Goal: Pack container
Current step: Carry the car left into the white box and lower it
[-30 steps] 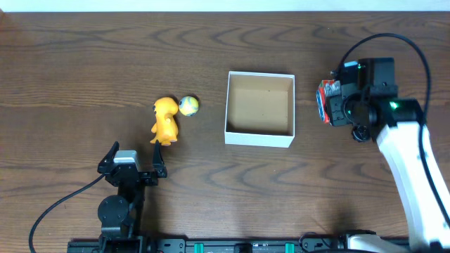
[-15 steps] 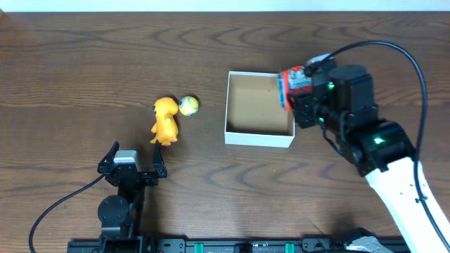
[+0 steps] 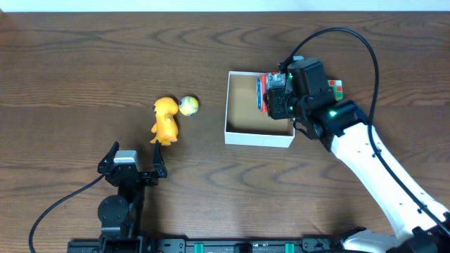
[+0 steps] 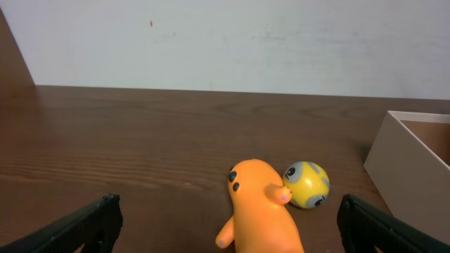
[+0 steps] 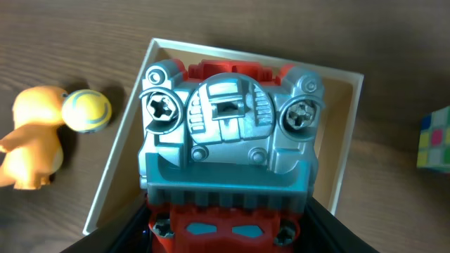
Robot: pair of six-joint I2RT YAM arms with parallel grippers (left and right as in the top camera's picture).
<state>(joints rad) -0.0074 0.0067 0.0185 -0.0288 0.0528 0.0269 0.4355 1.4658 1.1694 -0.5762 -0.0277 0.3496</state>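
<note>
Gripping a toy [image 5: 228,133], the right gripper [image 3: 280,100] hangs over the right half of the box [image 3: 242,133]. Its dark fingers press the toy's flanks from both sides. The toy is blocky hard plastic. It has a red body under a grey moulded plate, with ribbed vents and two round screw-head discs at the upper corners. Whether it touches the box floor cannot be told.

The box sits near the middle of the table [image 3: 84,56], a little to the right. It is square, with low thin white cardboard walls and a flat matte brown inside. The table is dark wood with a wavy grain.

Left of the box lies a smooth, rounded orange figure [image 3: 165,119]. A small glossy yellow ball [image 3: 188,105] with grey ringed spots touches its head. The ball is near the box's left wall but apart from it.

Right of the box, a cube [image 5: 434,137] of pastel squares shows partly behind the right arm.

The left gripper [image 3: 133,159] hovers at the near-left edge of the table. Its black fingers [image 4: 84,223] are spread wide with nothing between them, and it points toward the figure.
</note>
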